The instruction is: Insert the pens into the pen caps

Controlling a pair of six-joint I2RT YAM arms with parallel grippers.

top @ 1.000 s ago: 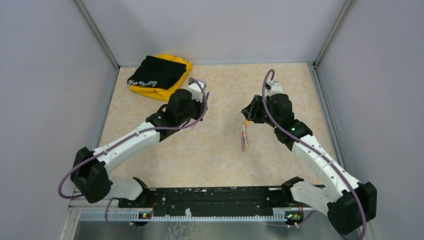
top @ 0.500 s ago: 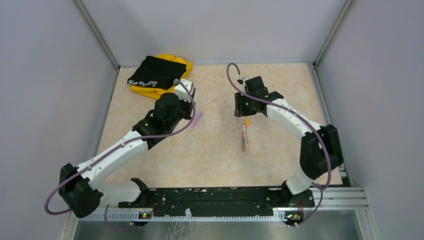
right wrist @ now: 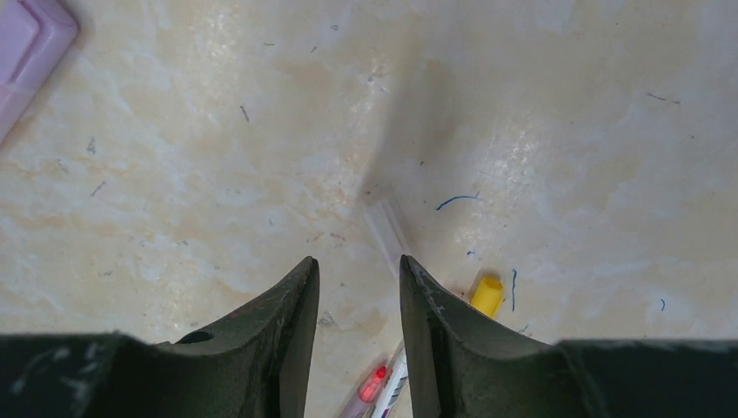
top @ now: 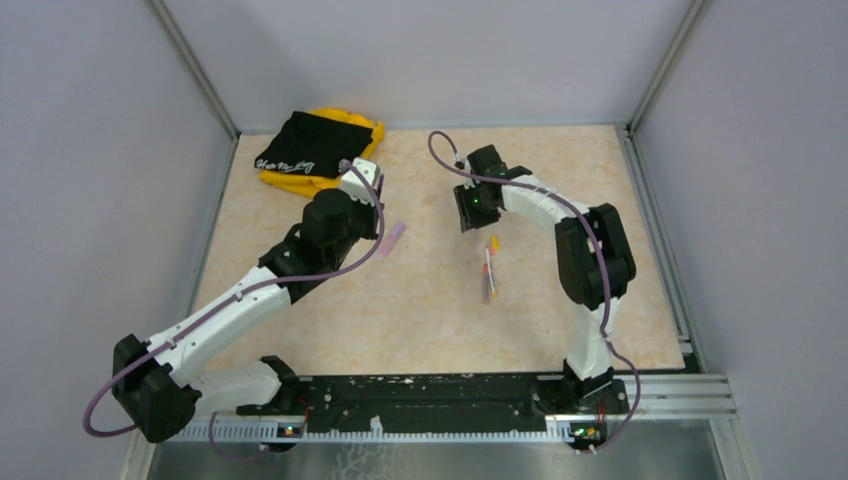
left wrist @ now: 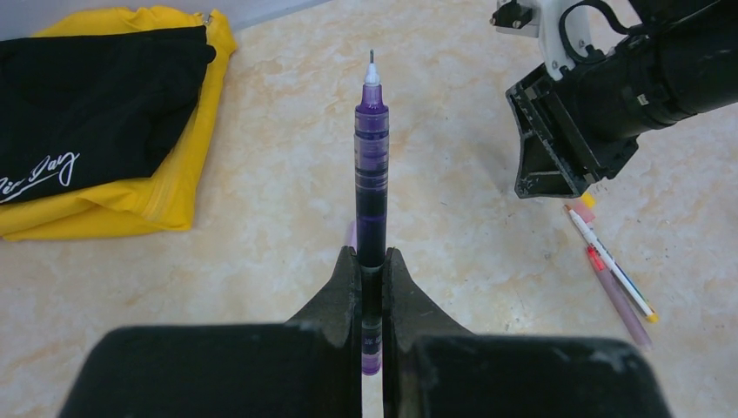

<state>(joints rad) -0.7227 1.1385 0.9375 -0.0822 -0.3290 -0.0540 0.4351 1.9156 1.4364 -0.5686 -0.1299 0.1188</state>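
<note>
My left gripper (left wrist: pixel 372 258) is shut on a dark purple-black pen (left wrist: pixel 372 165), whose bare tip points away over the table. A lilac object (top: pixel 395 234) lies on the table just under that pen. My right gripper (right wrist: pixel 358 266) hangs open and empty, low over the table, a little beyond the two other pens. Those lie side by side: a white one (left wrist: pixel 609 261) and a pinkish-red one (left wrist: pixel 614 293). An orange-yellow cap (right wrist: pixel 487 294) rests beside the right finger. A clear thin tube (right wrist: pixel 387 228) lies ahead of the right fingertips.
A black cloth (top: pixel 310 145) lies on a yellow cloth (top: pixel 355 150) in the far left corner. Grey walls close in the table on three sides. The right arm's elbow (top: pixel 595 255) stands high over the right half. The black base rail (top: pixel 430 395) runs along the near edge.
The right arm has come down and slightly left, ending over the caps end of the two pens. The left arm drew slightly back-left, still holding its pen.
</note>
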